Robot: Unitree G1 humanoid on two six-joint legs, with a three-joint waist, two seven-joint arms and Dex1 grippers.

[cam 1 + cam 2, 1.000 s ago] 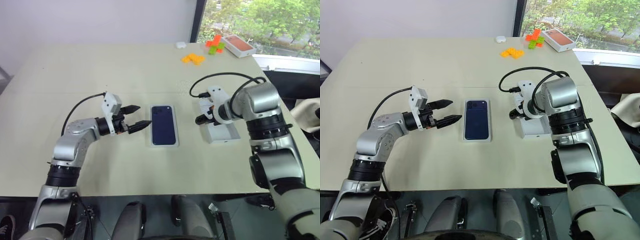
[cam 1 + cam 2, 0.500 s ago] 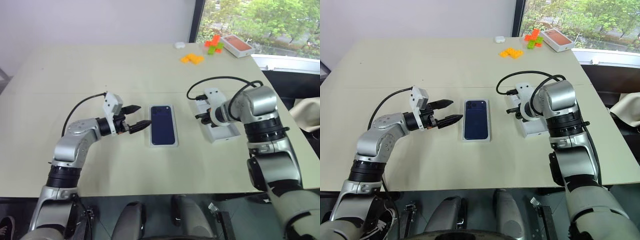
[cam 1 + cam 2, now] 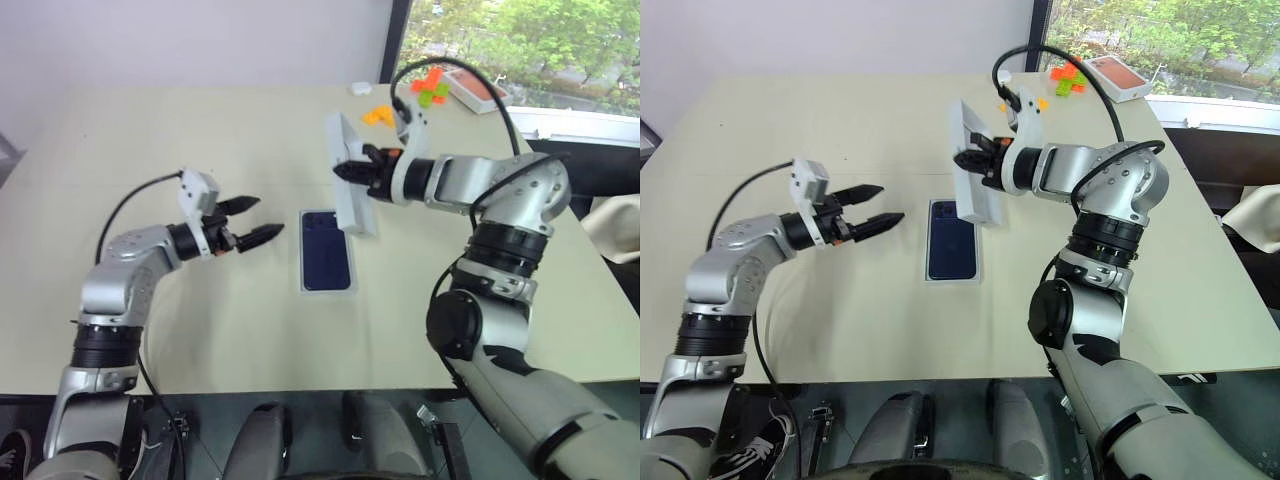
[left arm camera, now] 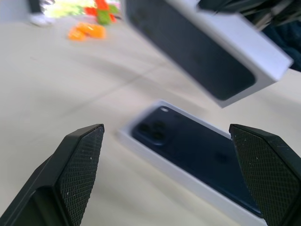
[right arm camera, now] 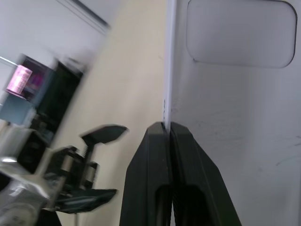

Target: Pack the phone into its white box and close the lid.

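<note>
The right gripper has its fingers closed on one thin wall of the lid, which hangs in the air, tilted almost on its edge, above the far end of the phone. The phone lies already inside the white box on the table. Such a pinch on one wall is weak, so the lid may swing or slip out when it is turned flat. If it comes down skewed, a wall may catch the tray edge and push the box away. The left gripper, fingers spread wide and empty, hovers near the box and could steady it.
</note>
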